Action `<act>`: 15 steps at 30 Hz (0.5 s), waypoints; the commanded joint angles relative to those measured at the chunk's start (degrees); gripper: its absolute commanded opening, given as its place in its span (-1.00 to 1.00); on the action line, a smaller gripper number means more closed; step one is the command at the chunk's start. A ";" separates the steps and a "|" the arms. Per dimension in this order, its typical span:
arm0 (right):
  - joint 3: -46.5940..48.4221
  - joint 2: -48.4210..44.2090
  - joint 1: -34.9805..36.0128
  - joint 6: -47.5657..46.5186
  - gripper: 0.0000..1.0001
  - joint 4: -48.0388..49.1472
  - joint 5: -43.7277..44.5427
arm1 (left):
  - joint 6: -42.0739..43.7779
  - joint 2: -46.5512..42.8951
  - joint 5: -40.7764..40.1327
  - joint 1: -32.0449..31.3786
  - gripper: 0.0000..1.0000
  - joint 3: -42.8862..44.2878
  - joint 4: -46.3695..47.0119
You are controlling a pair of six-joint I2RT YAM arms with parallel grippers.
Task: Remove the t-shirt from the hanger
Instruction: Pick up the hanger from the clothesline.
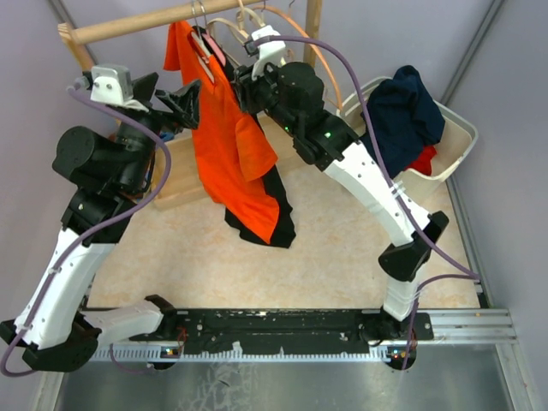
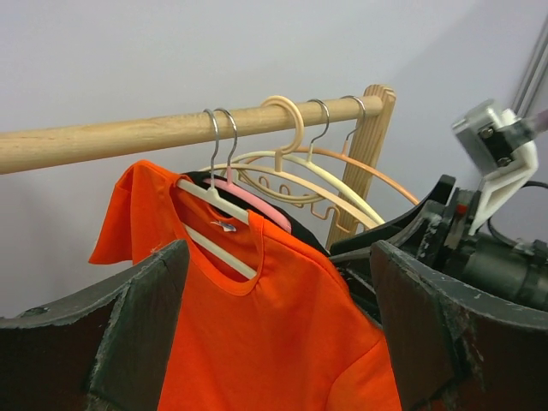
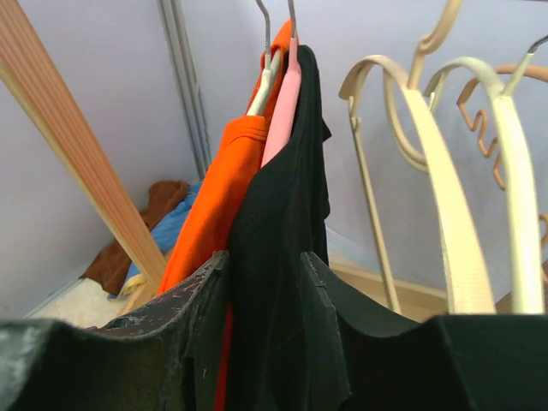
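Observation:
An orange t-shirt [image 1: 231, 145] hangs on a white hanger [image 2: 210, 201] from the wooden rail [image 1: 128, 26]. Behind it a black t-shirt [image 1: 284, 221] hangs on a pink hanger [image 2: 257, 204]. My left gripper [image 1: 187, 101] is open and empty, just left of the orange shirt's shoulder; in the left wrist view the orange shirt [image 2: 274, 342] fills the space between the wide jaws, apart from them. My right gripper [image 1: 242, 86] is on the far side, and its jaws are part open around the black t-shirt [image 3: 282, 214] below the shoulder. The orange shirt [image 3: 218, 197] hangs just beside it.
Several empty cream and orange hangers [image 2: 342, 193] hang on the rail to the right. The rack's wooden post [image 2: 372, 137] stands behind them. A white basket [image 1: 462, 128] holds dark blue and red clothes at the right. A wooden box [image 1: 180, 175] sits under the rail.

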 commanded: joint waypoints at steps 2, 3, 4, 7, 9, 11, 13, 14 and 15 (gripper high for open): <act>4.14 0.88 0.66 0.44 -0.18 0.12 -1.58 | 1.14 -1.50 -0.22 0.29 0.82 1.01 0.21; 4.40 1.17 0.66 0.49 -0.18 -0.14 -1.42 | 1.11 -1.56 -0.27 0.29 0.82 0.90 0.16; 4.79 1.42 0.66 0.47 -0.17 -0.34 -1.44 | 1.14 -1.69 -0.26 0.26 0.82 0.71 0.23; 5.79 2.45 0.68 0.54 -0.16 -0.65 -1.12 | 1.06 -2.11 -0.34 0.24 0.82 0.20 0.62; 6.69 3.23 0.66 0.55 -0.15 -0.64 -0.81 | 1.10 -2.33 -0.26 0.20 0.82 -0.09 0.78; 7.92 4.33 0.66 0.64 -0.15 -0.71 -0.63 | 1.10 -2.57 -0.38 0.24 0.82 -0.27 0.74; 9.30 5.48 0.67 0.64 -0.14 -0.67 -0.16 | 1.11 -2.74 -0.43 0.28 0.82 -0.51 0.77; 9.89 6.16 0.66 0.64 -0.14 -0.73 -0.05 | 1.13 -2.84 -0.42 0.29 0.82 -0.65 0.78; 10.65 6.68 0.68 0.64 -0.14 -0.74 0.21 | 1.04 -3.00 -0.43 0.28 0.82 -0.82 0.84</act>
